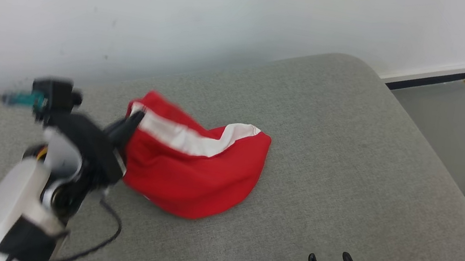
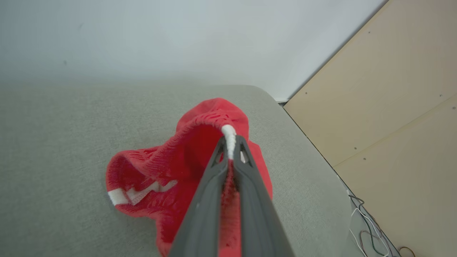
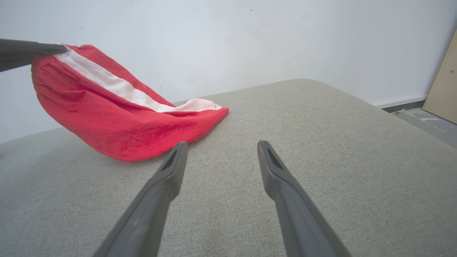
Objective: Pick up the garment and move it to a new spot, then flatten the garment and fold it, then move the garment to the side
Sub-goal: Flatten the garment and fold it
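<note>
Right end effector [image 1: 329,256] open over grey cushion [image 1: 349,169], left end effector [image 2: 231,140] clamped on raised white-banded edge of red garment [image 1: 192,171]

Bright, even, soft light; faint shadows. In the head view motion blur smears the left gripper [image 1: 136,118] and garment [image 1: 192,175]; wrist views curve at edges.

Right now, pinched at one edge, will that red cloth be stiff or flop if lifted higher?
Probably floppy: the red garment sags in a curve from the left gripper, its far end resting on the grey cushion. Likely light, since a pinch on the white band holds it up. Its textured knit probably won't slip.
</note>
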You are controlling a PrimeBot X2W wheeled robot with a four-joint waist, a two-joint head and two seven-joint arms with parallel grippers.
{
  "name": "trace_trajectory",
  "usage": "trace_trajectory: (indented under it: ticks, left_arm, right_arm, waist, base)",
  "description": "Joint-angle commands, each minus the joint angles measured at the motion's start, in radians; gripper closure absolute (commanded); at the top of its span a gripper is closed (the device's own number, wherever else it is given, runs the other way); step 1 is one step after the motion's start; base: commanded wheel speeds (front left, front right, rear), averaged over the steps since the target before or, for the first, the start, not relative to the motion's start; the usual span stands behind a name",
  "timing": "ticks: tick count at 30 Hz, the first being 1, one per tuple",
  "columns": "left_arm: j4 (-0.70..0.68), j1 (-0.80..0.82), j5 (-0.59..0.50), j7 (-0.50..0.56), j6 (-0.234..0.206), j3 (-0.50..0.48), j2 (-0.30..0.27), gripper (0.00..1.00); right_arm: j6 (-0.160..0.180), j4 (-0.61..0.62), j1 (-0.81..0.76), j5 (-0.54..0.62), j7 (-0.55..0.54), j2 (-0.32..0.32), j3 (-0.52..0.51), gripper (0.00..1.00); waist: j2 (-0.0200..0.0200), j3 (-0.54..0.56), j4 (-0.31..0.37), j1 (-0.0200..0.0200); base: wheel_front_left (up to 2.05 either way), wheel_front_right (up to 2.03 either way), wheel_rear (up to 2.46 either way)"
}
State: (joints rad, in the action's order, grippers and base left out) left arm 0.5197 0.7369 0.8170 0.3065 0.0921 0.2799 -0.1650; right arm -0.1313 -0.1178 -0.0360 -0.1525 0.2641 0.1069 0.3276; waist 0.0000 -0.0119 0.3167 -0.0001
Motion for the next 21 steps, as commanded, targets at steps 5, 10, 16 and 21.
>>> trace_trajectory:
  ticks: [5,10,16,21]
  left_arm:
    - [-0.063,-0.190,0.061,-0.027,0.003,-0.051,-0.039,1.00]
    - [-0.149,-0.356,0.103,-0.065,-0.008,-0.102,-0.069,1.00]
    - [-0.246,-0.483,0.118,-0.095,-0.042,-0.144,-0.083,1.00]
    - [-0.293,-0.553,0.093,-0.140,-0.066,-0.163,-0.096,1.00]
  right_arm:
    - [0.001,0.005,-0.018,0.002,0.001,0.009,-0.008,0.00]
    - [0.001,0.006,-0.036,0.003,0.001,0.023,-0.014,0.00]
    - [0.001,0.005,-0.032,-0.002,0.001,0.034,-0.009,0.00]
    - [0.001,0.001,-0.029,-0.005,0.001,0.037,-0.004,0.00]
  waist:
    - [0.0000,0.004,-0.026,0.0001]
    - [0.0000,0.009,-0.062,0.0001]
    - [0.0000,0.017,-0.098,0.0001]
    - [0.0000,0.020,-0.118,0.0001]
  base:
    - [0.00,0.00,0.00]
    - [0.00,0.00,0.00]
    - [0.00,0.00,0.00]
    - [0.00,0.00,0.00]
